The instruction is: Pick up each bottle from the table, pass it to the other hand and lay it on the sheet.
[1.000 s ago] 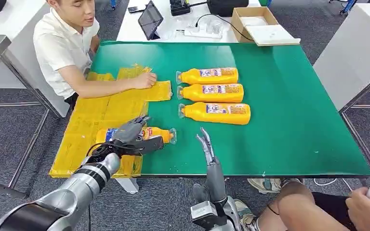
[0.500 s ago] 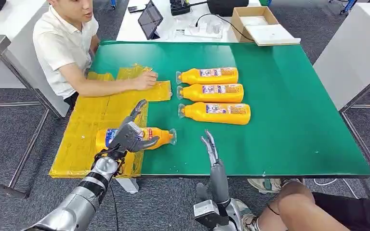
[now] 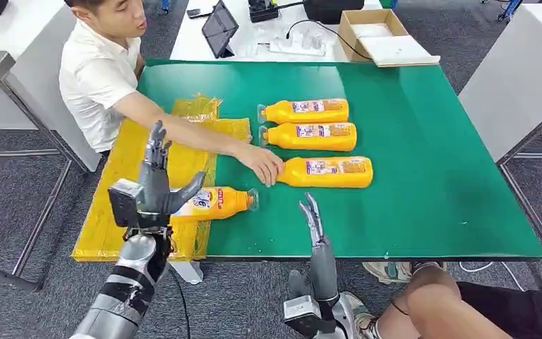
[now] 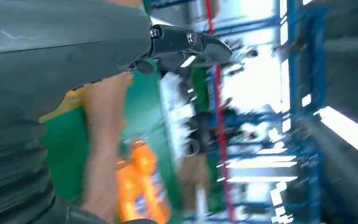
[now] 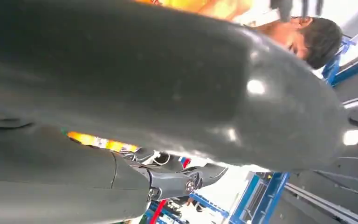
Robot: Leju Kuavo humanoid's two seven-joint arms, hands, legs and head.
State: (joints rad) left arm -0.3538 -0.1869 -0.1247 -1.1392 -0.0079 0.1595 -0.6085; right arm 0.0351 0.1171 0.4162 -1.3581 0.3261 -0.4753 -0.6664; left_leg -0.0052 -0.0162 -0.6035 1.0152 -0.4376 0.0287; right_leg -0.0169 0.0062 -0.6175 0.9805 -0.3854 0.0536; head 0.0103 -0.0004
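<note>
One orange bottle (image 3: 217, 203) lies on its side, body on the yellow sheet (image 3: 130, 176) and cap end over the green table (image 3: 423, 141). My left hand (image 3: 157, 185) is raised just left of it, fingers spread upward, holding nothing. At the table's front edge my right hand (image 3: 313, 220) stands open with its fingers straight up, apart from every bottle. Three more orange bottles lie in a column mid-table: far (image 3: 307, 111), middle (image 3: 312, 136), near (image 3: 332, 171). The left wrist view is blurred and shows my left hand (image 4: 51, 56) and an orange bottle (image 4: 142, 186).
A person in a white shirt (image 3: 99, 78) sits at the table's left side; the person's hand (image 3: 262, 164) lies on the cap end of the near bottle. A second person's knee (image 3: 430, 296) is at the front right. A white table with a tablet (image 3: 220, 27) and a box (image 3: 374, 32) stands behind.
My left hand has let go of the bottle on the sheet and lifted up and left. The person's arm reached from the sheet to the near bottle, which shifted slightly right.
</note>
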